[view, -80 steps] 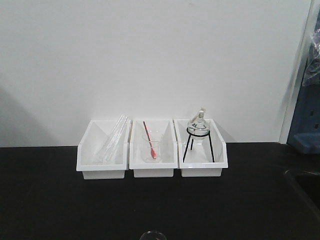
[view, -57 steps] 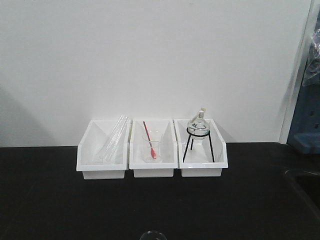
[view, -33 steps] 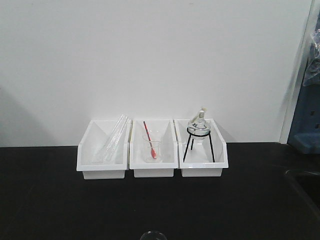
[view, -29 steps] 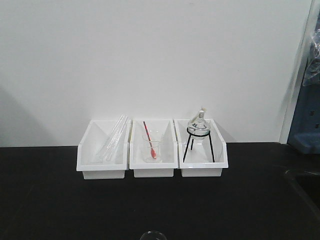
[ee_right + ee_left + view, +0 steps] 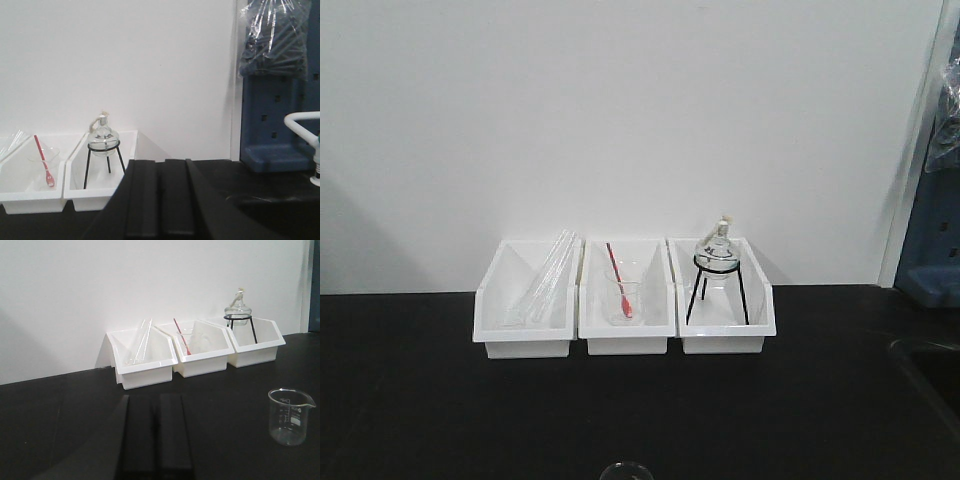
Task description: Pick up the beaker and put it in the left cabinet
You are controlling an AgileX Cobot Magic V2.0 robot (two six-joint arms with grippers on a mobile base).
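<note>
Here, the beaker stands alone on the surface while both end effectors are closed

In the front view, three bins sit side by side at the back of a black surface (image 5: 420,400), against a white wall (image 5: 620,120). The left bin (image 5: 490,322) holds long glass tubes (image 5: 542,285) that lean toward 1 o'clock. The middle bin (image 5: 625,342) holds a small glass cup (image 5: 622,302) with a red stirrer (image 5: 618,272) standing in it. The right bin (image 5: 725,343) holds a round flask (image 5: 717,252) on a black tripod (image 5: 742,300). At 6 o'clock in this view, only the rim of the beaker (image 5: 625,468) shows at the bottom edge, well apart from the bins.

In the left wrist view, the left end effector (image 5: 156,401) fills the 6 o'clock area, its two black fingers pressed together. The beaker stands upright on the surface at 4 o'clock, apart from the fingers. Its pouring lip points toward 3 o'clock and its white marks face the camera.

In the right wrist view, the right end effector (image 5: 159,164) sits at 6 o'clock, its fingers likewise pressed together. The flask and tripod are at 9 o'clock. A blue perforated panel (image 5: 272,115) stands at 3 o'clock, with a clear bag (image 5: 277,40) of dark parts at 1 o'clock. A white tap (image 5: 300,119) is at the right edge.
</note>
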